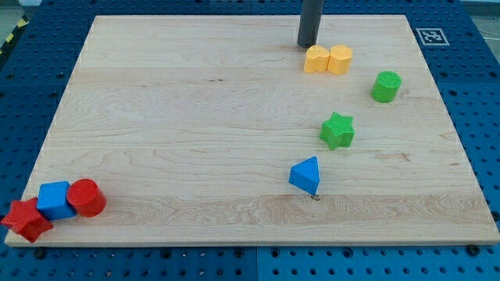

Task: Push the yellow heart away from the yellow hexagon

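Two yellow blocks touch side by side near the view's top, right of centre. The left one (316, 59) looks like the yellow heart. The right one (340, 58) looks like the yellow hexagon, though the shapes are small. My tip (307, 44) rests on the wooden board (195, 117) just above and left of the left yellow block, very close to its upper left edge. The rod rises out of the view's top.
A green cylinder (386, 86) stands right of and below the yellow pair. A green star (337, 130) and a blue triangle (305, 175) lie lower down. A red star (26, 220), blue cube (55, 200) and red cylinder (86, 197) cluster at bottom left.
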### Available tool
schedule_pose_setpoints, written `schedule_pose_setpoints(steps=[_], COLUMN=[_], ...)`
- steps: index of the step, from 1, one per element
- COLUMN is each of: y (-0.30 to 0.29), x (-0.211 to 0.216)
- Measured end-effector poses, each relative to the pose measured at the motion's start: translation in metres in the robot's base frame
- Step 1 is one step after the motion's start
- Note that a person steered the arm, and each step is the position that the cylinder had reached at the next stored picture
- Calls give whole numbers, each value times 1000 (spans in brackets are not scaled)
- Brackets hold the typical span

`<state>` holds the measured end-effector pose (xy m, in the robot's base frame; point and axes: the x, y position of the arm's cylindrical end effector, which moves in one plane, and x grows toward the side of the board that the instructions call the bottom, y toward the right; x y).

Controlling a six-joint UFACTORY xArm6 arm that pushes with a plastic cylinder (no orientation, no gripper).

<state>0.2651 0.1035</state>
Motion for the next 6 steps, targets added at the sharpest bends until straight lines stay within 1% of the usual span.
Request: schedule_pose_setpoints(steps=[1, 3, 5, 6], y=[15, 15, 11, 11], x=[-14, -14, 6, 27])
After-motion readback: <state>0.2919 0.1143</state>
